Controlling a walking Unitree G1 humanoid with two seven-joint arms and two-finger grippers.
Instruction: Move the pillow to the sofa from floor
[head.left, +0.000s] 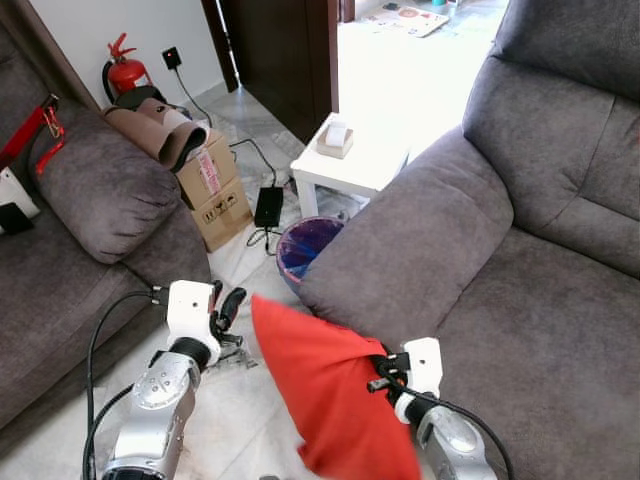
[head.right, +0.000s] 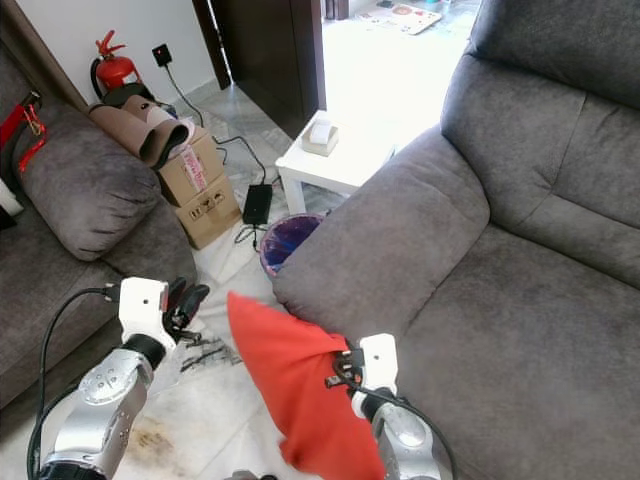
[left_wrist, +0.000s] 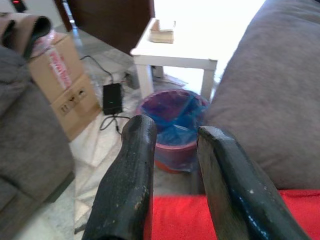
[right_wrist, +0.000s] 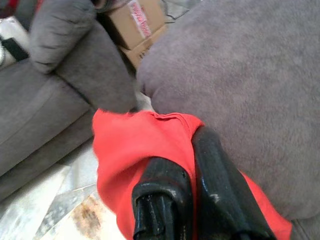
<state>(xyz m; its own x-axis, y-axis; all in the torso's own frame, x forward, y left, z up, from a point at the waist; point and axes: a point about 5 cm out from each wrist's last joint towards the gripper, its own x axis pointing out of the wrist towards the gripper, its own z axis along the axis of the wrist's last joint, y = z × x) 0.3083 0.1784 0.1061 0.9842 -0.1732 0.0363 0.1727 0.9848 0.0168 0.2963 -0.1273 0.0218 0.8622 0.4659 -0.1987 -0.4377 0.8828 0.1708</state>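
Red pillow (head.left: 335, 395) lifted off the floor beside the grey sofa (head.left: 520, 270) arm, pinched in the right gripper (head.left: 380, 377) fingers. Left gripper (head.left: 228, 305) fingers slightly parted, empty, just left of the pillow.

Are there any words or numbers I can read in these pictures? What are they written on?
No text reads clearly anywhere.
Red-and-white tape on the cardboard box: printing too blurred to read.
Dark handling symbols on the box's side: pictures, not words.
Paper on the floor in the far room: coloured print, too small to read.
Fire extinguisher: no label readable.
Red pillow, pinched by the right gripper: plain, no writing.
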